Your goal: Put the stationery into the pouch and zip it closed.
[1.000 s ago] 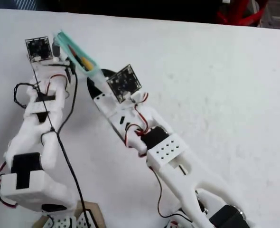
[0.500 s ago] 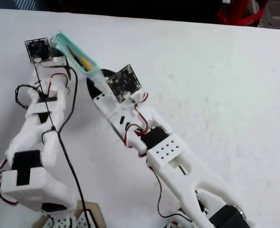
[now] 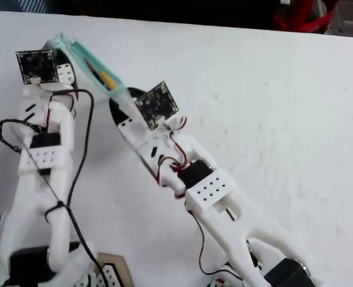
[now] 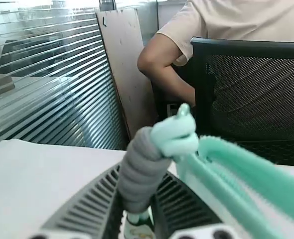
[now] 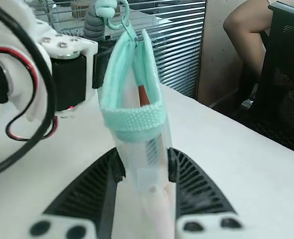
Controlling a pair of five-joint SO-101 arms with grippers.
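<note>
One mint pouch [image 3: 96,69] held between both arms over the white table [image 3: 272,89]. Red and yellow stationery [image 3: 106,78] visible inside. One end of it sits clamped in the right gripper [image 5: 143,172]; the left gripper [image 4: 137,196] pinches the grey zip pull [image 4: 139,169] at the opposite end.

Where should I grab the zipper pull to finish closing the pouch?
Grip the grey ribbed tab on the zipper pull, from the robot's side at that end of the pouch, at an angle to its length; the left gripper is clamped there, the right gripper pins the opposite end.
</note>
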